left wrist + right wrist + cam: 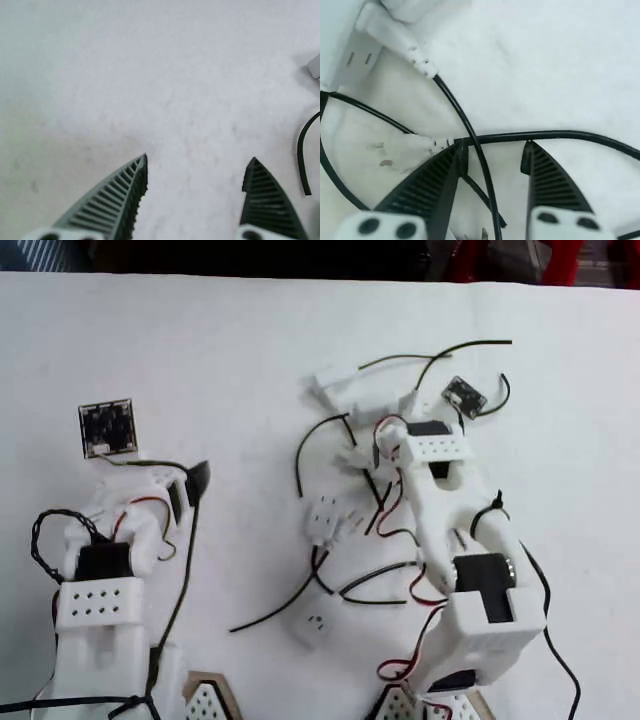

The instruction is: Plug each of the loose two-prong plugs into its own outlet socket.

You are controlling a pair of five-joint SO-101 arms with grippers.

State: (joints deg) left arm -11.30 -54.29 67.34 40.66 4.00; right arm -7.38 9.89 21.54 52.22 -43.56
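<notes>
My right gripper (492, 150) is open, low over crossing black cords (470, 130). A loose white two-prong plug (402, 150) lies just beside one of its fingers, prongs bare. Farther off, another white plug (390, 30) lies against a white outlet block (355, 57) with two slots; I cannot tell if it is seated. In the high view the right gripper (378, 452) sits amid the cords, near a white plug (350, 455). White outlet blocks lie at the back (335, 385), in the middle (325, 517) and at the front (312, 625). My left gripper (195, 162) is open over bare table.
A small dark circuit board (107, 427) sits on my left arm, and another (465, 395) on my right arm: they are my wrist cameras. A black cord end (302, 155) and a white piece (315, 65) lie off to one side of the left gripper.
</notes>
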